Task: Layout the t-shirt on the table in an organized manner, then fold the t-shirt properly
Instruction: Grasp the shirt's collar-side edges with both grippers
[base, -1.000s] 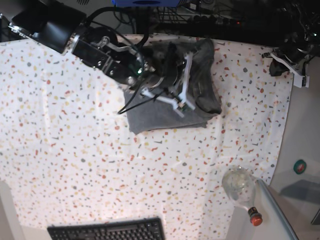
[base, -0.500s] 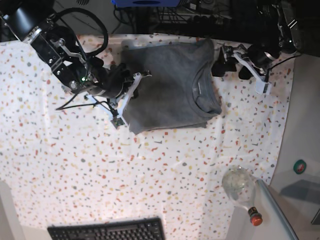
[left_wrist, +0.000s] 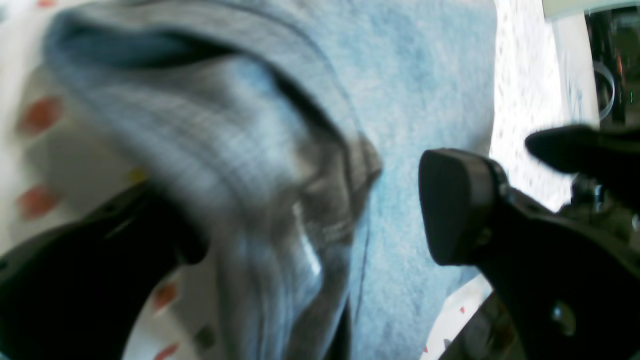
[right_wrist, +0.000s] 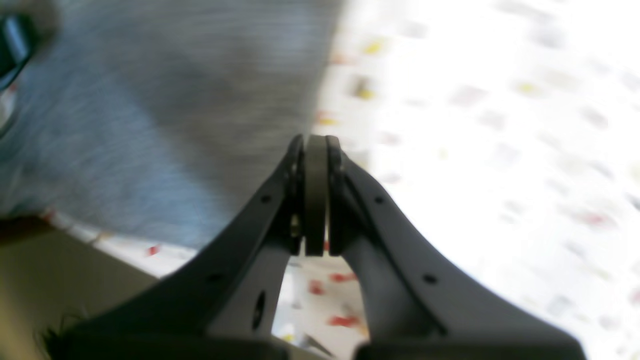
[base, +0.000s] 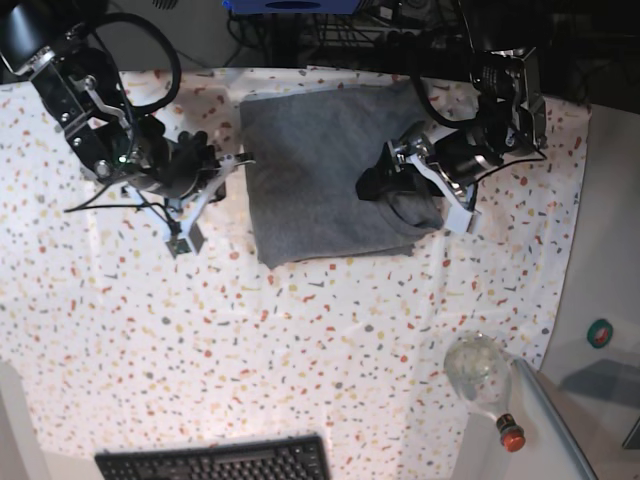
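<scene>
Across speckled table (base: 330, 330), folded t-shirt (base: 320, 170): soft, light, limp, best pinched at bunched neckline edge lying between spread jaws of left gripper (base: 400, 195); right gripper (base: 222, 172) pressed together, empty, just beside its edge.

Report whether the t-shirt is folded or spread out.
Folded. In the base view the t-shirt lies as a compact rectangle on the table, no sleeves showing, with layered edges along its near side.
</scene>
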